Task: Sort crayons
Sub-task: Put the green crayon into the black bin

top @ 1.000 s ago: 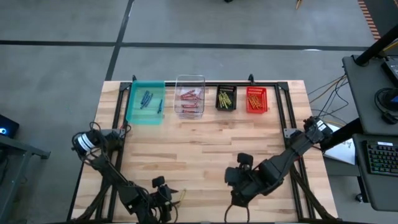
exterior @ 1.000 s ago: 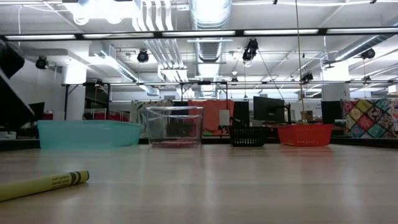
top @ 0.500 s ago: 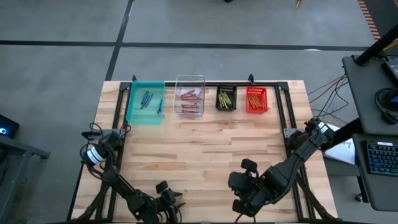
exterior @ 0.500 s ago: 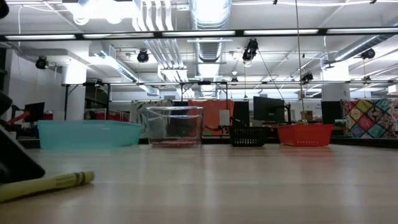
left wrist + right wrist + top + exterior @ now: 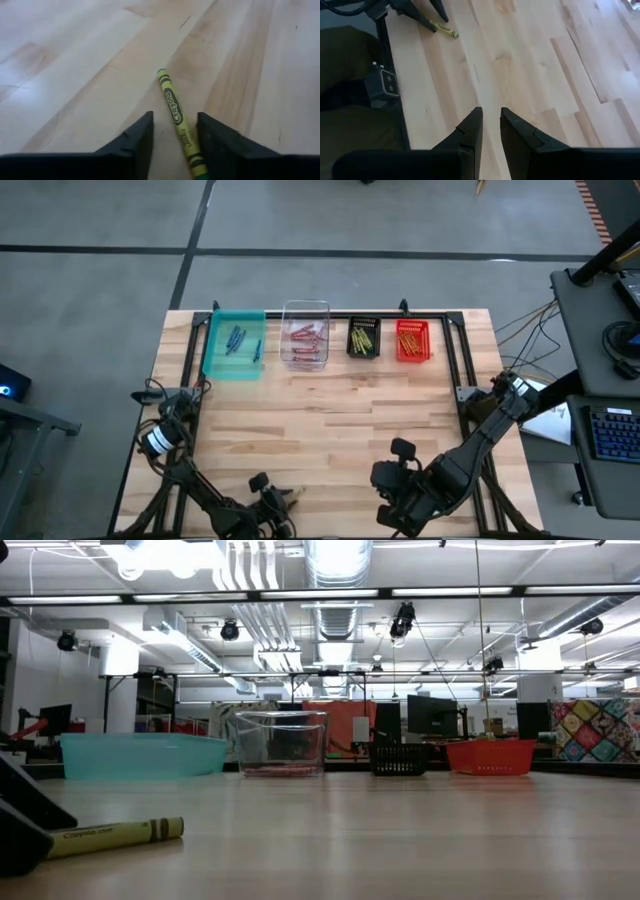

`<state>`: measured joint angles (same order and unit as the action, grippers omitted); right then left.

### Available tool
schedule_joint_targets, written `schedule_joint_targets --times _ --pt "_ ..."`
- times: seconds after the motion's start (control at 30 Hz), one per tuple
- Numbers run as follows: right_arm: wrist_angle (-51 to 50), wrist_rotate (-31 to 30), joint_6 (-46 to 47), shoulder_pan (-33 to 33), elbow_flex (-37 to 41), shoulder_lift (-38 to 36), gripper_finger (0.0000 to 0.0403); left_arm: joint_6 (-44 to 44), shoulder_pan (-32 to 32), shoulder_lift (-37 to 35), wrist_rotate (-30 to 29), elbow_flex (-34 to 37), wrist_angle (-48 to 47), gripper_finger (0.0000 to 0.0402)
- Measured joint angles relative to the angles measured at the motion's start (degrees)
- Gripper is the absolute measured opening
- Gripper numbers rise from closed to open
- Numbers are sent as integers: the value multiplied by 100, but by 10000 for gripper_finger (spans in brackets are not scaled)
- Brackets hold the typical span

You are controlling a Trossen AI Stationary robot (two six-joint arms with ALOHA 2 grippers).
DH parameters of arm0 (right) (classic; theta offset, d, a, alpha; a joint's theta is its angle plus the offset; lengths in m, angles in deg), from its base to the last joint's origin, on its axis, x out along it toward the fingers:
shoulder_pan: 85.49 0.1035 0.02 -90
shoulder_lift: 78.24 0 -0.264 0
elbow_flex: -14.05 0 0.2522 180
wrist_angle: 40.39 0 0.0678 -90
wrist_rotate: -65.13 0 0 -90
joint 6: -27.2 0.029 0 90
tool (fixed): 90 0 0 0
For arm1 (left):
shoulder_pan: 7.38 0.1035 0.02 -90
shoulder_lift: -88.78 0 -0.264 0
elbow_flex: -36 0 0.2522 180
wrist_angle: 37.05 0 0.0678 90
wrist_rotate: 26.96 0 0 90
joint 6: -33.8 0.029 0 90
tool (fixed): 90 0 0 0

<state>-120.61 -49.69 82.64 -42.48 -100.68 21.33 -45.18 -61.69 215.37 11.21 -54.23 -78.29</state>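
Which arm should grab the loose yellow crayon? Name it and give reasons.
Left. Its open tool already straddles the crayon on the table. The right tool sits well away from it, over bare wood.

Even, bright light falls from long ceiling strip lamps (image 5: 300, 592), seen across the upper half of the level view, with a glaring white patch in its upper left corner. The pale worktop (image 5: 400, 840) carries a soft sheen and only faint shadows; in the left wrist view its upper part washes out and blurs, while the yellow crayon (image 5: 180, 122) at centre reads sharply
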Motion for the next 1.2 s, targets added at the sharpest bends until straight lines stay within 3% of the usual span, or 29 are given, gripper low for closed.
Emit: schedule_joint_targets --times 0.2,0.27,0.53,0.87,1.07,1.2 --pt "26 -92 -162 0 10 0 57 -172 -2 -9 -51 176 166 25" --pt "99 -92 -252 0 36 0 57 -173 -2 -27 -55 190 194 10" --pt "1175 -412 -1169 66 448 0 57 417 -2 -657 127 271 -705 4" --pt "3556 -441 -2803 61 1662 -2 57 1400 -36 -2346 -1743 906 -794 1" --pt "5717 -505 -3996 28 2480 0 57 3196 -50 -3183 -2081 1428 122 1" --pt "6564 -520 -4715 -87 2810 0 57 4170 -31 -3586 -2081 1651 338 0"
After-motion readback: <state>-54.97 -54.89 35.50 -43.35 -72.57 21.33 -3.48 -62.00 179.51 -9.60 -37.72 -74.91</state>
